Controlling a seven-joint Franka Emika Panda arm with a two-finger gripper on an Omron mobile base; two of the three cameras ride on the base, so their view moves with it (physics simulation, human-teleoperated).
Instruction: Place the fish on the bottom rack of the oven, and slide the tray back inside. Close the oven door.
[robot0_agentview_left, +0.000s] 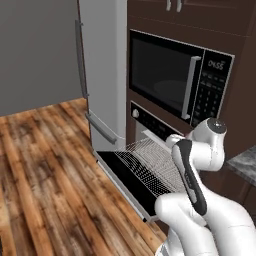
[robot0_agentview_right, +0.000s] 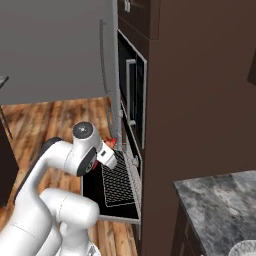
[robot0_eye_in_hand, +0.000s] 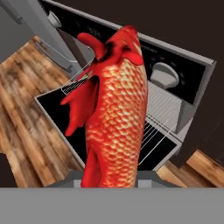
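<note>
One red-orange fish (robot0_eye_in_hand: 116, 109), small, probably light and slick-scaled, best pinched across its narrow body, hangs above the pulled-out bottom rack (robot0_eye_in_hand: 159, 118) of the oven (robot0_agentview_left: 150, 125). Its fingertips hidden, the gripper (robot0_agentview_right: 111, 148) seems closed tight on the fish over the open oven door (robot0_agentview_right: 107, 202).

Not much lettering is showing here. The built-in microwave (robot0_agentview_left: 180, 80) is carrying a short white marking at the top of its dark keypad panel (robot0_agentview_left: 215, 85), but it is coming through too blurred to read for certain. The keypad buttons below are staying illegible, and the oven's control strip (robot0_eye_in_hand: 144, 57) is offering no readable print.
</note>
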